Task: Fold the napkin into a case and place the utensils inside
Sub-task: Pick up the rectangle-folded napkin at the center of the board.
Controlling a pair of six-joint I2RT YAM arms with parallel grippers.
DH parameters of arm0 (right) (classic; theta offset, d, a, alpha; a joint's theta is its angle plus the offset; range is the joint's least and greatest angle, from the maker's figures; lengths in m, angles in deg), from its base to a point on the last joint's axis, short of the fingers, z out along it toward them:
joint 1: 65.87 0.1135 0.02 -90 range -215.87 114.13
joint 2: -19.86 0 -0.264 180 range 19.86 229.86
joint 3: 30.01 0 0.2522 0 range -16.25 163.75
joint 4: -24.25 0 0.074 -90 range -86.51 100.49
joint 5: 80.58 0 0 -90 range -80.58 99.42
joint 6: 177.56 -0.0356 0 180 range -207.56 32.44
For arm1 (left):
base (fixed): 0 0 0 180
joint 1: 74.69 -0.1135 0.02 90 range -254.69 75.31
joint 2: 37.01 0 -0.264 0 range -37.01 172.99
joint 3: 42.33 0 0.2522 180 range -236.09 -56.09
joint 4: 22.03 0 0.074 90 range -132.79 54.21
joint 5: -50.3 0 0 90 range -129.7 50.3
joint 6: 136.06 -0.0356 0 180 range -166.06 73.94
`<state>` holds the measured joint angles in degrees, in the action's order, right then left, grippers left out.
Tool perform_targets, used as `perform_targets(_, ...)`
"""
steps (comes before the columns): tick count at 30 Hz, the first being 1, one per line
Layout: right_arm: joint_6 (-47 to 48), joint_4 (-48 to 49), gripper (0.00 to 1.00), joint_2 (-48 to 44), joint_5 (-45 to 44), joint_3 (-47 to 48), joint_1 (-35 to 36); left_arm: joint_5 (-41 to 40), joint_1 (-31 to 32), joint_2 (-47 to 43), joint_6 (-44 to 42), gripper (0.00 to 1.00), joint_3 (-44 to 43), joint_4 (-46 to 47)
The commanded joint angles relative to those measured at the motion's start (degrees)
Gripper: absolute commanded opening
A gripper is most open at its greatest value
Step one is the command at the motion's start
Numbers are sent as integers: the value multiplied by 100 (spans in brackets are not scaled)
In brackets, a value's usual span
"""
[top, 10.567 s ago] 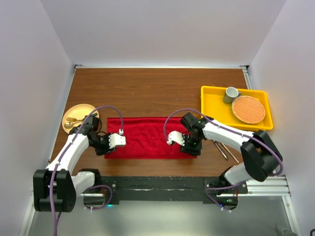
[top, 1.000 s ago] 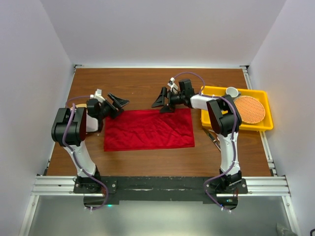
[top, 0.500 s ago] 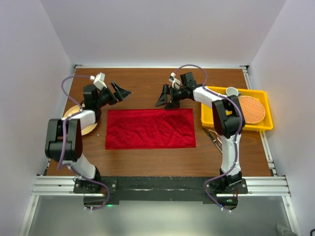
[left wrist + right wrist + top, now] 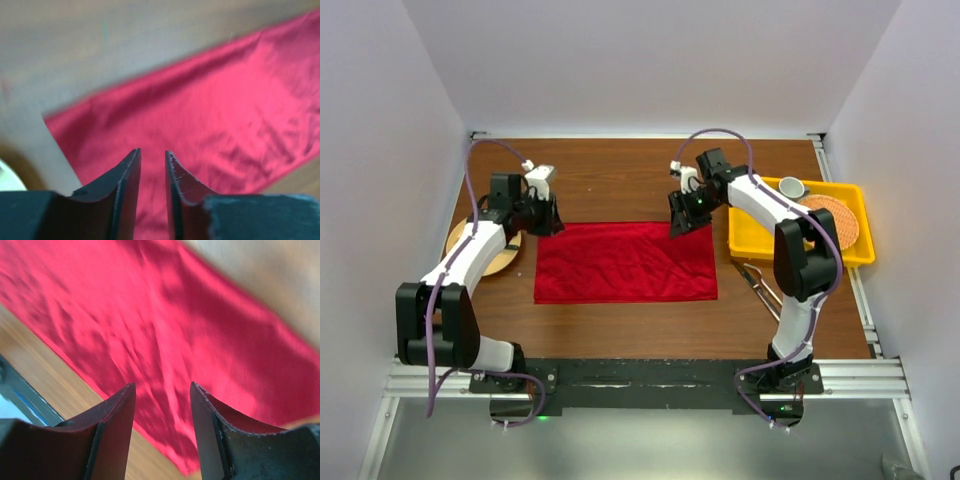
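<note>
The deep-red napkin (image 4: 625, 262) lies flat on the wooden table (image 4: 620, 180) as a wide rectangle. My left gripper (image 4: 548, 215) hovers over its far left corner, and my right gripper (image 4: 680, 222) over its far right corner. In the left wrist view the left gripper (image 4: 152, 151) is narrowly open and empty above the cloth (image 4: 225, 110). In the right wrist view the right gripper (image 4: 162, 385) is open and empty above the cloth (image 4: 175, 315). The silver utensils (image 4: 757, 283) lie on the table right of the napkin, partly hidden by my right arm.
A yellow tray (image 4: 748, 215) at the right holds a grey cup (image 4: 790, 187) and a round orange woven mat (image 4: 825, 222). A round wooden plate (image 4: 468, 255) sits at the left, partly under my left arm. White walls close in three sides.
Both grippers have come in from behind the napkin's far edge to just over its far corners. The left jaws have narrowed. The napkin has stayed flat.
</note>
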<state>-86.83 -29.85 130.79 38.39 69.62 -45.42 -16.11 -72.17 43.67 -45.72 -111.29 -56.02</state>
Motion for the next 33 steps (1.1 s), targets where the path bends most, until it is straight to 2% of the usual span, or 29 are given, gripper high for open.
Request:
perform_targets(1, 480, -247, 51, -476, -708, -490, -14, -338, 11, -71, 282, 37, 237, -720)
perform_targets(8, 568, -62, 44, -432, -946, -782, -6, -1567, 99, 299, 721, 37, 387, -824)
perform_targets(13, 604, -80, 43, -581, -1121, -843, -14, -2297, 90, 307, 871, 40, 633, -851)
perform_targets(23, 279, -246, 40, -819, -1710, -1063, -41, -2693, 20, 641, 898, 46, 554, -754)
perform_targets(29, 129, -352, 40, -854, -2079, -1019, -76, -2711, 20, 940, 950, 45, 466, -737)
perform_targets(33, 59, -431, 41, -802, -2299, -1002, -67, -2588, 29, 1098, 995, 40, 449, -728)
